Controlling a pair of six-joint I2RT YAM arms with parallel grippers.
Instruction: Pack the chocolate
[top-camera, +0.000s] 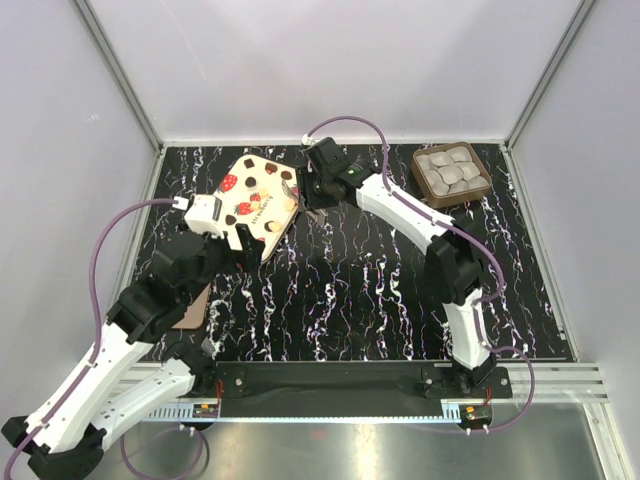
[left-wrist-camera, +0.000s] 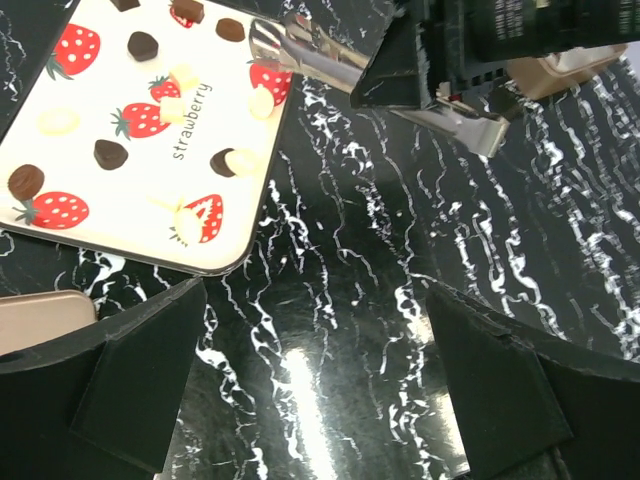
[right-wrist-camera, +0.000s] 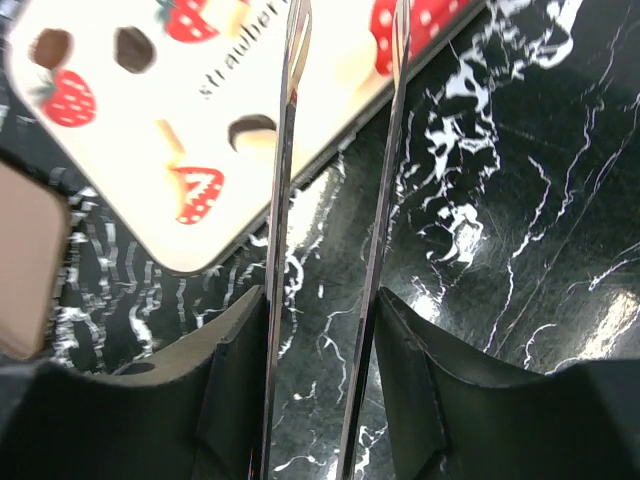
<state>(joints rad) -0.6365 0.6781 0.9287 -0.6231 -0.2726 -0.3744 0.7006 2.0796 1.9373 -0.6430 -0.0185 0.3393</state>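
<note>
The worktop (top-camera: 380, 300) is carrying the strawberry lid (top-camera: 258, 200), and the chocolate (top-camera: 450, 170) is sitting well to the lid's right. Beside the lid the left fingers (left-wrist-camera: 140, 370) are standing open. The right fingers (right-wrist-camera: 235, 390) are gripping thin tongs (right-wrist-camera: 283, 200) above its edge, and these may be twisting loose under uneven pressure.

left arm (top-camera: 78, 392), right arm (top-camera: 395, 207): white shells, black joints, black wedge fingers (left-wrist-camera: 135, 375). purple cable (top-camera: 97, 270) loops off each. black base rail (top-camera: 330, 381) bottom centre.

Grey chocolate (top-camera: 450, 172), brown tray (top-camera: 461, 197), black-white marbled table (top-camera: 350, 290)
</note>
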